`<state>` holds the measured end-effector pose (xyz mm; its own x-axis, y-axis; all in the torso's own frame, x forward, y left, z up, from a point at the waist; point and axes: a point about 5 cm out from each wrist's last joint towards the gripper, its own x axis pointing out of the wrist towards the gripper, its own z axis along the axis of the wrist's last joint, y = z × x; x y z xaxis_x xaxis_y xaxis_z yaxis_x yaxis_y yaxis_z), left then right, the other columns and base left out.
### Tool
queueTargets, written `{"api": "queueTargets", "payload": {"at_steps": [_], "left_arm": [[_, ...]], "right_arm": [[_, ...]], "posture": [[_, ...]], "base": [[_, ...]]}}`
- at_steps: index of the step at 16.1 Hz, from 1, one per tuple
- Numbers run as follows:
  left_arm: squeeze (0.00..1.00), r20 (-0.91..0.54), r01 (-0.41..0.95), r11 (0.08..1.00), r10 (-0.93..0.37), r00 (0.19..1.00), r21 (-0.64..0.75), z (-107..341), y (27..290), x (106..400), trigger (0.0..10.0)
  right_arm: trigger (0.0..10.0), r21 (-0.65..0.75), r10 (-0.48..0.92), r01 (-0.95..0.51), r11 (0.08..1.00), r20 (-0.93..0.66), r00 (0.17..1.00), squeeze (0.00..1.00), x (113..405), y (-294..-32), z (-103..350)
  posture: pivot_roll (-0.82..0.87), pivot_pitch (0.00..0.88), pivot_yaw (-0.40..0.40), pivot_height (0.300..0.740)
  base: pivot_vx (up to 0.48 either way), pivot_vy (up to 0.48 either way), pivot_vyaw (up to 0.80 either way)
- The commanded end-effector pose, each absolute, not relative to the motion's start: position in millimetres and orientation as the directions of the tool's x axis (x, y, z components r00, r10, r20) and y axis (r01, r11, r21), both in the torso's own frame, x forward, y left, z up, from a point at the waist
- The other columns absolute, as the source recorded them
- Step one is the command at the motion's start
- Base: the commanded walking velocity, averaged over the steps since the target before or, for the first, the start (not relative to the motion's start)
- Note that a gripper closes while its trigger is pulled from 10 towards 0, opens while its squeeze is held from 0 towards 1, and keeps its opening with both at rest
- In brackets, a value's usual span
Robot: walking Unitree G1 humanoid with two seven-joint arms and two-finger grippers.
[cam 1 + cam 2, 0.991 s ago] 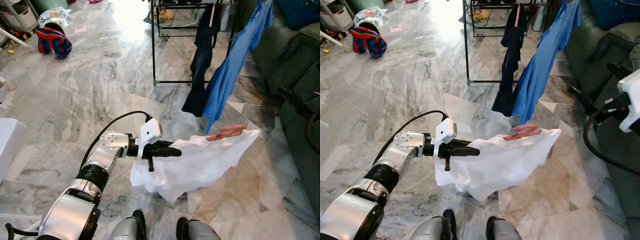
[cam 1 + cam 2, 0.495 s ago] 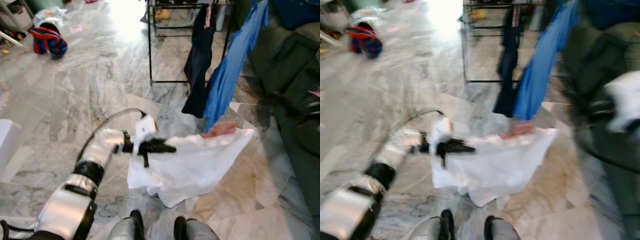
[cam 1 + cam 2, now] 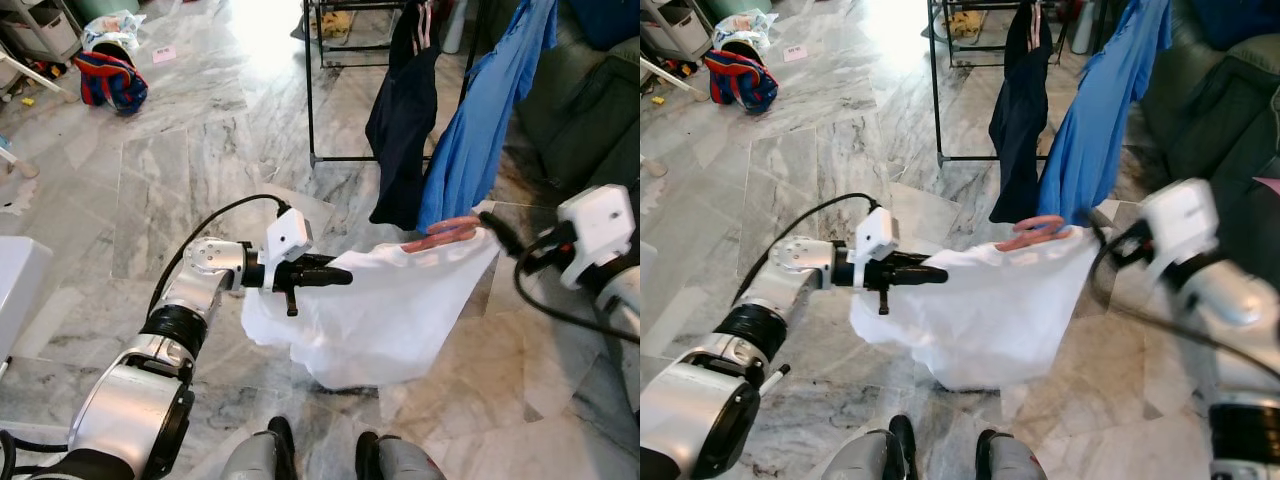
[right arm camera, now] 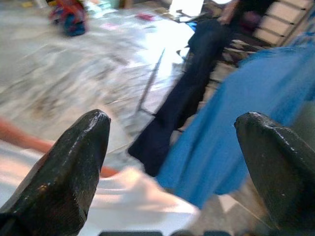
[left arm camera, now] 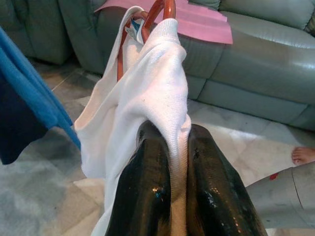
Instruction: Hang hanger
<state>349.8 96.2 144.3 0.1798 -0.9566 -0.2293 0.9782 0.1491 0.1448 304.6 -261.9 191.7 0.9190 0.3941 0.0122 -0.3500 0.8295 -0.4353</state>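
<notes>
A white shirt [image 3: 385,310] hangs on an orange-pink hanger [image 3: 440,235], held out above the floor in front of me. My left gripper [image 3: 338,275] is shut on the shirt's left shoulder; in the left wrist view the cloth [image 5: 157,83] is pinched between both black fingers, and the hanger's hook [image 5: 165,10] rises beyond it. My right gripper [image 4: 177,123] is open, fingers wide apart, just off the hanger's right end [image 4: 19,135]. A black drying rack [image 3: 308,90] stands ahead.
A dark garment [image 3: 400,110] and a blue shirt [image 3: 480,120] hang on the rack. A grey-green sofa [image 3: 600,110] runs along the right. A striped bag [image 3: 112,80] lies far left, and a white box [image 3: 15,290] stands at my left. My feet [image 3: 320,455] are below the shirt.
My right arm has swung in from the right up to the hanger's right end. The left gripper kept hold of the shirt. The camera shifted and blurred meanwhile.
</notes>
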Motion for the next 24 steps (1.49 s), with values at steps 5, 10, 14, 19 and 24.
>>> {"api": "queueTargets", "payload": {"at_steps": [5,10,14,19,24], "left_arm": [[0.00,-0.237,0.975,0.122,-0.958,0.164,0.184,154.0,103.2,352.9,10.0],[0.00,-0.247,0.978,0.072,-0.962,0.120,0.195,156.7,102.5,351.0,10.0],[0.00,-0.238,0.978,-0.004,-0.970,0.047,0.209,163.1,96.0,347.2,10.0],[0.00,-0.215,0.970,-0.068,-0.976,-0.017,0.232,170.9,87.5,342.1,10.0],[0.00,-0.218,0.970,-0.077,-0.976,-0.025,0.233,171.2,87.9,340.2,10.0]], "right_arm": [[10.0,-0.475,0.587,-0.619,0.625,-0.236,0.774,0.00,296.6,-265.7,188.4],[10.0,-0.510,0.624,-0.714,0.480,-0.373,0.686,0.00,303.9,-267.3,190.3],[10.0,-0.492,0.650,-0.772,0.403,-0.439,0.620,0.00,313.3,-260.0,185.1],[0.0,-0.420,0.695,-0.853,0.309,-0.512,0.504,0.00,321.2,-246.7,171.3],[0.0,-0.406,0.705,-0.872,0.272,-0.533,0.468,0.00,324.5,-246.0,171.2]], "posture": [[-0.16,0.224,0.034,0.740],[-0.16,0.226,0.033,0.740],[-0.16,0.226,0.030,0.740],[-0.14,0.228,0.013,0.740],[-0.13,0.224,-0.001,0.740]], "base": [[0.000,0.000,0.00],[0.000,0.000,0.00],[0.000,0.000,0.00],[0.000,0.000,0.00],[0.000,0.000,0.00]]}}
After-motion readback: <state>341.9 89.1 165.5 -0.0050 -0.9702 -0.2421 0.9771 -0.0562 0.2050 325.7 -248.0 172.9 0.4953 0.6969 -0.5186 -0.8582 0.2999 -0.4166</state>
